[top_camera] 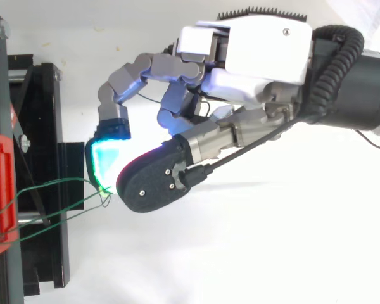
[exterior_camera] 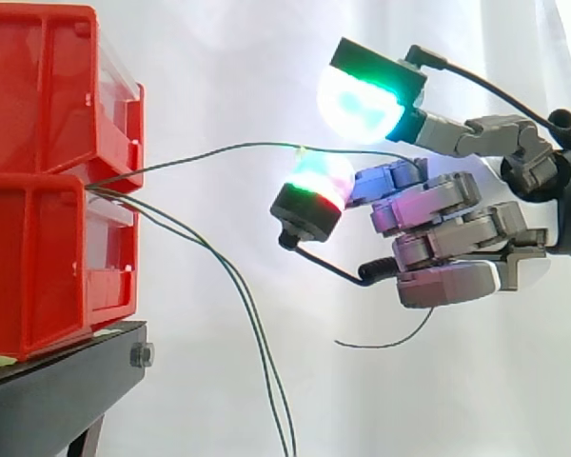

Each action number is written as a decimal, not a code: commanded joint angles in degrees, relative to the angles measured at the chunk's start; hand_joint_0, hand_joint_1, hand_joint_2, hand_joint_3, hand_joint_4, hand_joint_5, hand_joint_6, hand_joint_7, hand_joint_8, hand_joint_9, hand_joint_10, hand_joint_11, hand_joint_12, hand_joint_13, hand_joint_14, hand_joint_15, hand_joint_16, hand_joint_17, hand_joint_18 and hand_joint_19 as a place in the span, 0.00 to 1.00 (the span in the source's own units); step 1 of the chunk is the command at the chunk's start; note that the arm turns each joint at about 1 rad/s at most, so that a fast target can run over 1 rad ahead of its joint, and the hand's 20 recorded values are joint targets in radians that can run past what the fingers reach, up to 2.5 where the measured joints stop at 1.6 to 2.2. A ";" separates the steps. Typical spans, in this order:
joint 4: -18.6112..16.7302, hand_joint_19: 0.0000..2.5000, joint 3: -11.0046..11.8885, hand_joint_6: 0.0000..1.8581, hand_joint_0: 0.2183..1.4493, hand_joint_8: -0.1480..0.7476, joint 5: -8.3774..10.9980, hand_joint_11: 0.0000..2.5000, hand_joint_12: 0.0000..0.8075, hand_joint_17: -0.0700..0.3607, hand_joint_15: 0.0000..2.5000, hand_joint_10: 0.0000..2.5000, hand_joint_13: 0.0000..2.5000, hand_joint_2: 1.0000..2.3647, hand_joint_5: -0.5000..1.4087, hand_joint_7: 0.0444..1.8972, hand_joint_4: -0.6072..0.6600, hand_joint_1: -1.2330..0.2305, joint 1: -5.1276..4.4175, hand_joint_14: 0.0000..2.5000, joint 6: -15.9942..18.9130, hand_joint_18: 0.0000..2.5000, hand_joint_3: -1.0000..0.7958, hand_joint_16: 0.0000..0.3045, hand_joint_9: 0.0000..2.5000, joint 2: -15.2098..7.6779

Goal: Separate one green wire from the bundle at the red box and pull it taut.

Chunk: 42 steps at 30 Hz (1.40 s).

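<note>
Two stacked red bins (exterior_camera: pixel 38 190) stand at the left on a black stand (exterior_camera: pixel 57 390). Several thin green wires come out of the gap between them. One green wire (exterior_camera: pixel 228 148) runs in a shallow arc from the bins rightward into my hand (exterior_camera: pixel 457 228), past a glowing red-green fingertip (exterior_camera: pixel 314 186). Its loose tail (exterior_camera: pixel 381 343) curls out below the hand. Seen from above, this wire (top_camera: pixel 57 185) ends between the cyan pad and the dark thumb tip of the hand (top_camera: pixel 253 50), which pinch it. Two other wires (exterior_camera: pixel 247 314) droop from the bins toward the floor.
The red box edge (top_camera: pixel 0 190) and the black stand (top_camera: pixel 50 126) lie along the left of the top view. A white curtain hangs behind. Open space lies between the bins and the hand.
</note>
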<state>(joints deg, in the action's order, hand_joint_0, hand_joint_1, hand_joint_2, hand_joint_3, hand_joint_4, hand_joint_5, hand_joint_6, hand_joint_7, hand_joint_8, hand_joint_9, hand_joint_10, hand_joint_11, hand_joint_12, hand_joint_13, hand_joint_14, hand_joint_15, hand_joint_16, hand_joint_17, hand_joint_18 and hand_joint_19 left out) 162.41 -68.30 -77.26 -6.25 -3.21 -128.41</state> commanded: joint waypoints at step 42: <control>0.27 0.47 2.55 0.49 0.32 0.48 0.88 0.69 0.36 0.42 0.32 0.70 0.59 0.02 0.16 0.59 0.46 0.38 -0.78 0.83 -4.88 0.56 0.48 0.16 0.48 0.00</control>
<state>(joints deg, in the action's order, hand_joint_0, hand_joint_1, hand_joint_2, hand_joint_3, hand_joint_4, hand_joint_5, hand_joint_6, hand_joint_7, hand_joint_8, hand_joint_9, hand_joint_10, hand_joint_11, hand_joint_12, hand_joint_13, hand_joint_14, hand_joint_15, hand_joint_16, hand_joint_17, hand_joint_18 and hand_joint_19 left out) 162.63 -65.78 -76.40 -6.94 -7.90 -128.41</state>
